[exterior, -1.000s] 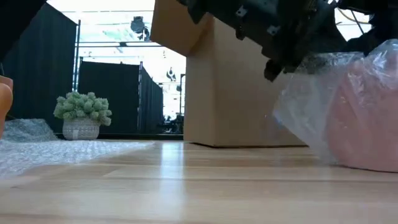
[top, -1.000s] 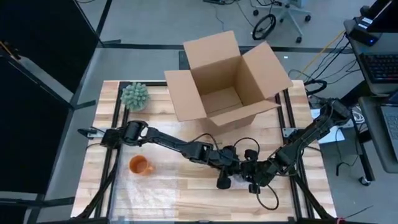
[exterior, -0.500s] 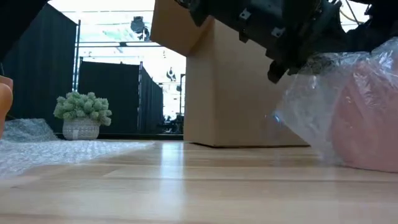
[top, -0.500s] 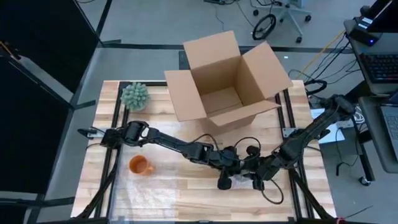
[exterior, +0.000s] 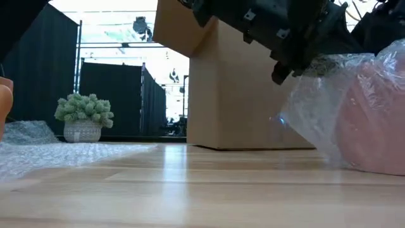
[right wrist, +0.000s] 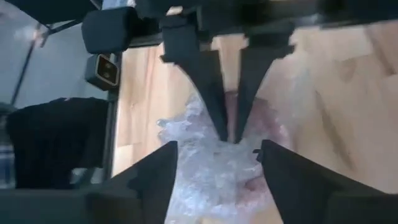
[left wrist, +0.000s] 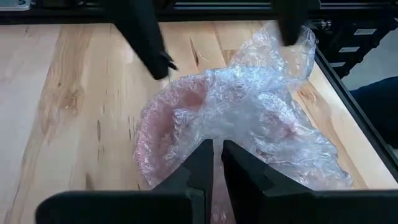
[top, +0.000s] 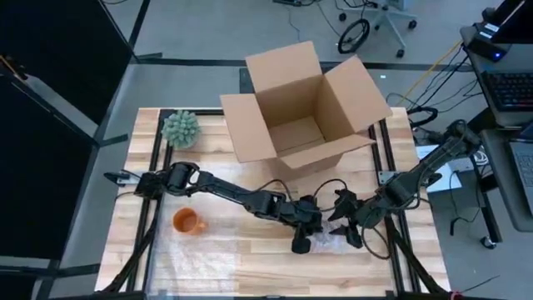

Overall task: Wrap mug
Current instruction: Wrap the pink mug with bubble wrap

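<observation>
My left gripper (left wrist: 213,163), jaws almost shut, pinches a fold of the bubble wrap (left wrist: 249,118) that covers the pink mug (exterior: 370,136), near the table's (top: 250,250) near right edge. My right gripper (top: 345,223), jaws spread wide and holding nothing, hovers just right of the bundle. An orange mug (top: 187,222) stands well to the left. A cardboard box (top: 304,104) sits at the far side.

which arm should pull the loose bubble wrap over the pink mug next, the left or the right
Probably the right. The left gripper looks pinched shut on the bubble wrap around the pink mug, anchoring it. The right gripper is open beside the bundle, free to grab a loose edge.
</observation>
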You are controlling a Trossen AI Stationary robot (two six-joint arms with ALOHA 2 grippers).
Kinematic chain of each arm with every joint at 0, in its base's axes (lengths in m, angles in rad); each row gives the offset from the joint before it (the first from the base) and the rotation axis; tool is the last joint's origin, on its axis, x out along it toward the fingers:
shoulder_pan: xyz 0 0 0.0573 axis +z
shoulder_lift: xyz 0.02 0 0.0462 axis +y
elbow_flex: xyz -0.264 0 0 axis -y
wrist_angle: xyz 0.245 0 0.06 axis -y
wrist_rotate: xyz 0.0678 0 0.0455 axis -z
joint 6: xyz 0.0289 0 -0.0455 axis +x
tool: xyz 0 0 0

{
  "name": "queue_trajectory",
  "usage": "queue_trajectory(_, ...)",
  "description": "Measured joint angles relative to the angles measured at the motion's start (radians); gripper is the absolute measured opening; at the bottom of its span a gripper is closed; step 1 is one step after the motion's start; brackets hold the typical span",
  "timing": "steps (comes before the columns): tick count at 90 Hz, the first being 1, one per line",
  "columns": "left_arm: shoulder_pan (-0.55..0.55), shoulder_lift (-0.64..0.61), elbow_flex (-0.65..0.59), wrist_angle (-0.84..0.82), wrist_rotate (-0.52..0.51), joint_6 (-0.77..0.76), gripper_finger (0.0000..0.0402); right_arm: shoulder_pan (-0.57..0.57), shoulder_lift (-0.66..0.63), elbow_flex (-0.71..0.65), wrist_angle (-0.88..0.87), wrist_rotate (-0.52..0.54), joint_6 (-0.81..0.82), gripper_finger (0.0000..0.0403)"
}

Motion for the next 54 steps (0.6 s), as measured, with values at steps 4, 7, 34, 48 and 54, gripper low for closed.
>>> queue_trajectory(4, 0.0, 0.0, 0.0, 0.0, 0.0, 0.0, 0.0026, 0.006, 0.021, 0.0, -0.002, -0.005, 0.009, 0.024)
queue_trajectory(7, 0.0, 0.0, 0.0, 0.0, -0.001, 0.0, 0.0026, 0.008, 0.038, 0.0, -0.003, -0.006, 0.01, 0.0246)
queue_trajectory(34, 0.001, 0.001, 0.0, 0.022, -0.013, 0.0, 0.0026, 0.009, 0.187, 0.009, -0.049, 0.091, -0.034, 0.0259)
queue_trajectory(48, 0.002, 0.002, 0.0, 0.04, -0.007, -0.001, 0.0026, 0.008, 0.203, 0.011, -0.044, 0.126, -0.077, 0.0257)
queue_trajectory(54, 0.002, 0.003, 0.0, 0.041, -0.007, 0.0, 0.0026, 0.008, 0.195, 0.031, -0.053, 0.117, -0.113, 0.0257)
